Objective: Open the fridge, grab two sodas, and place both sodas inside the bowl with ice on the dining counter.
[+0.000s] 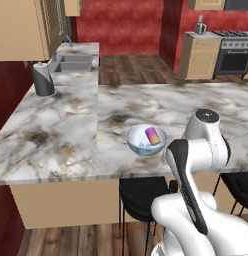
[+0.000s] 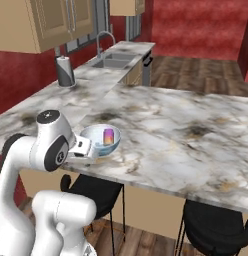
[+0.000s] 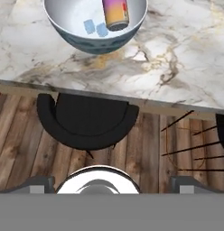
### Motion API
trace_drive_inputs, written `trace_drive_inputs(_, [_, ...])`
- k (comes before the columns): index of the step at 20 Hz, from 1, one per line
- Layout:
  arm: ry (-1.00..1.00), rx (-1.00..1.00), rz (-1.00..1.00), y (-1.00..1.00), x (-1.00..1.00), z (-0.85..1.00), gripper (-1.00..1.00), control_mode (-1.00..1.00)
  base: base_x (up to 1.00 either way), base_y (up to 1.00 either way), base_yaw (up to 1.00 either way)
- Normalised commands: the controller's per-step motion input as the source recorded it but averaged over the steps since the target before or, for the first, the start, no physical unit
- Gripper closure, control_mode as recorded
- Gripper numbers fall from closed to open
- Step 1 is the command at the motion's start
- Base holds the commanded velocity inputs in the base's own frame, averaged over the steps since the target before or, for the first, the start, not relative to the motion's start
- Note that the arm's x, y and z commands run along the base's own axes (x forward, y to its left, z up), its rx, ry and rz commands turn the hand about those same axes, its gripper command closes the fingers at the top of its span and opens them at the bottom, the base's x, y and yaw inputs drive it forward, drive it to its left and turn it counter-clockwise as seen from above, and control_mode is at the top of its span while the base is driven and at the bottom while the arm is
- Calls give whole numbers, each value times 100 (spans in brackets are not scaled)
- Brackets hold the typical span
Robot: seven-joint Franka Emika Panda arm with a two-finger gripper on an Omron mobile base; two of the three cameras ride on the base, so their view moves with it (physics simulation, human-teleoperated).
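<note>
A pale blue-white bowl [image 1: 133, 136] [image 2: 91, 134] [image 3: 93, 44] stands near the front edge of the marbled dining counter [image 1: 186, 105] [image 2: 186, 125] [image 3: 177, 58]. In it a purple-pink-yellow soda can [image 1: 152, 135] [image 2: 109, 136] [image 3: 116, 13] lies tilted on blue ice cubes [image 3: 89, 26]. My gripper [image 2: 82, 148] [image 3: 114, 184] hangs just off the counter's edge on the near side of the bowl, above a stool. It is open, with nothing between its fingers. The fridge is out of view.
Black bar stools [image 1: 141, 197] [image 2: 93, 190] [image 3: 86, 119] stand under the counter's edge over a wood floor. A dark paper-towel holder [image 1: 42, 79] [image 2: 65, 71] and a sink [image 1: 73, 62] [image 2: 113, 61] are on the side worktop. A stove [image 1: 235, 50] stands far right.
</note>
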Motion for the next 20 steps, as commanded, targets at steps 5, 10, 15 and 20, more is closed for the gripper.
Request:
trace_drive_inputs(5, [0,0,0,0,0,0,-100,100,-72,-34,-23])
trace_drive_inputs(10, [0,0,0,0,0,0,-100,100,-29,-36,-44])
trace_drive_inputs(15, [0,0,0,0,0,0,-100,100,-1,-59,-46])
trace_drive_inputs(20, [0,0,0,0,0,0,-100,100,8,-76,-39])
